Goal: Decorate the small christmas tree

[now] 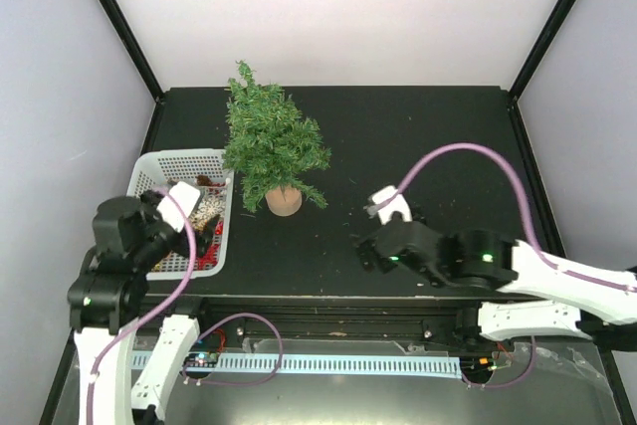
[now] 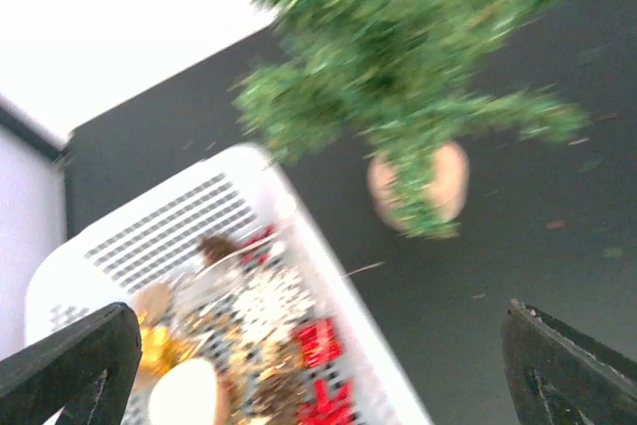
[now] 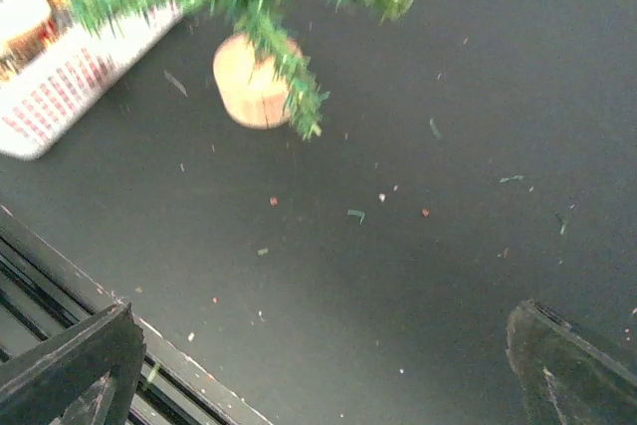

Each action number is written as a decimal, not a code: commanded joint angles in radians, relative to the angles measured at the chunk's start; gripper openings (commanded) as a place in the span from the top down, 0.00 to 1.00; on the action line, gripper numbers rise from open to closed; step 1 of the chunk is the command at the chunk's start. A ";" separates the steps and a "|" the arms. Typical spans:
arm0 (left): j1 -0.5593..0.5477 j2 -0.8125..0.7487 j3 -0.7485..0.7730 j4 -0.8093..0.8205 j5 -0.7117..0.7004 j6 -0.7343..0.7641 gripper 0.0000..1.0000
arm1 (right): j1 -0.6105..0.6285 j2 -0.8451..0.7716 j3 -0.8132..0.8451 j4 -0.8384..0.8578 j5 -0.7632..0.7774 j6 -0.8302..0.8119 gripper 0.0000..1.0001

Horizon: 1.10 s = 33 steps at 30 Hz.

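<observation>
No ornament shows on the small christmas tree (image 1: 274,146), upright just beside the white basket (image 1: 169,158) of decorations (image 2: 264,311); left gripper (image 1: 184,194) and right gripper (image 1: 386,206) hover wide open and empty, so all decorating lies ahead.

The tree (image 2: 398,67) was blurred in the left wrist view, its top cut off, and the ornaments (image 2: 264,330) in the basket (image 2: 169,231) were too smeared to name. From above, the left arm (image 1: 124,231) hid part of the basket by the worktop's left edge.
</observation>
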 commanded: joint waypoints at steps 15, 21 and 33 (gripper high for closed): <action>0.083 0.252 -0.094 0.202 0.007 0.047 0.08 | 0.003 0.022 -0.073 0.346 -0.003 -0.140 0.00; 0.083 0.171 -0.137 0.201 0.212 0.053 0.04 | -0.081 0.192 0.182 0.461 -0.034 -0.310 0.00; 0.083 0.113 -0.102 0.134 0.289 0.023 0.01 | -0.229 0.729 0.874 0.470 -0.161 -0.540 0.00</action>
